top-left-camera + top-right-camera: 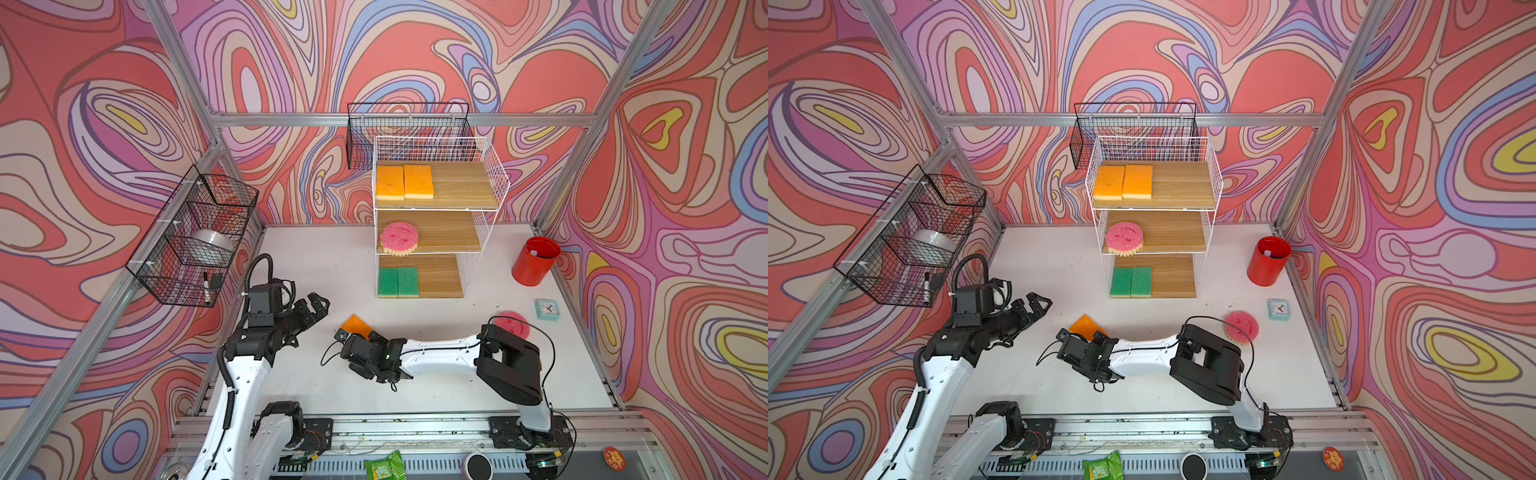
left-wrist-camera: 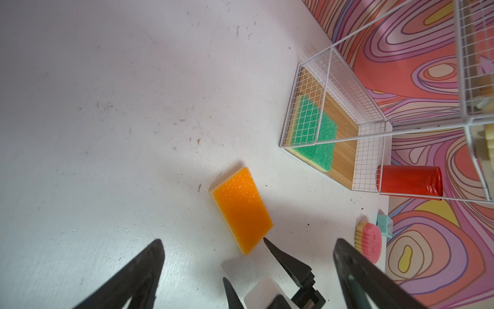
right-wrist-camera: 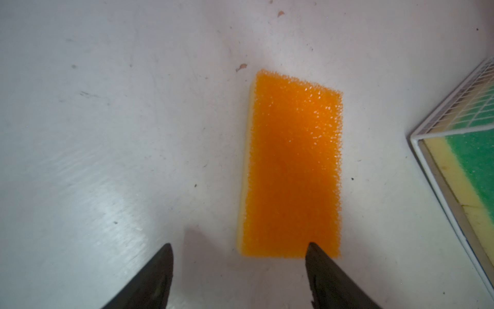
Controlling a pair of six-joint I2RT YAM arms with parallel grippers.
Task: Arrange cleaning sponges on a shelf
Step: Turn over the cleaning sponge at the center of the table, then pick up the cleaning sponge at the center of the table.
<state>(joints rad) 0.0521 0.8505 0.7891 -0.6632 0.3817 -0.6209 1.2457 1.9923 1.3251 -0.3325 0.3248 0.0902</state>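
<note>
Sponges: status by view.

Top views. Shelf (image 1: 461, 185) stands at the back of the table (image 1: 316, 266), against the wall. Placed: two orange-topped sponges (image 1: 390, 182) side by side on the upper board, one pink round sponge (image 1: 399, 237) at the front edge of the middle board, and two green-topped sponges (image 1: 398, 282) touching on the lower board. Not placed: a third orange sponge (image 1: 356, 326) flat on the table in front of the shelf, and a second pink sponge (image 1: 517, 323) near the mint clock (image 1: 547, 309), partly hidden behind the right arm's elbow in a top view. Judged progress: five of seven done, two left. The right gripper (image 1: 344, 334) lies low at the near end of the third orange sponge. The left gripper (image 1: 319, 302) hovers apart from it, jaws spread wide, holding nothing.

Left wrist view. The third orange sponge lies orange face up, clear of the shelf's lower corner, with the right gripper's fingertips just at its near end.

Right wrist view. The jaws stand well apart and empty. One fingertip overlaps the sponge's near corner and the other is over bare table, so the sponge is not centred between them.

Surface and room. The tabletop is white, scuffed and lightly speckled. A red cup (image 1: 534, 262) stands near the shelf. Black wire baskets (image 1: 195, 237) hang on the frame rails, and the walls carry a swirl pattern of pink, red and lilac.
</note>
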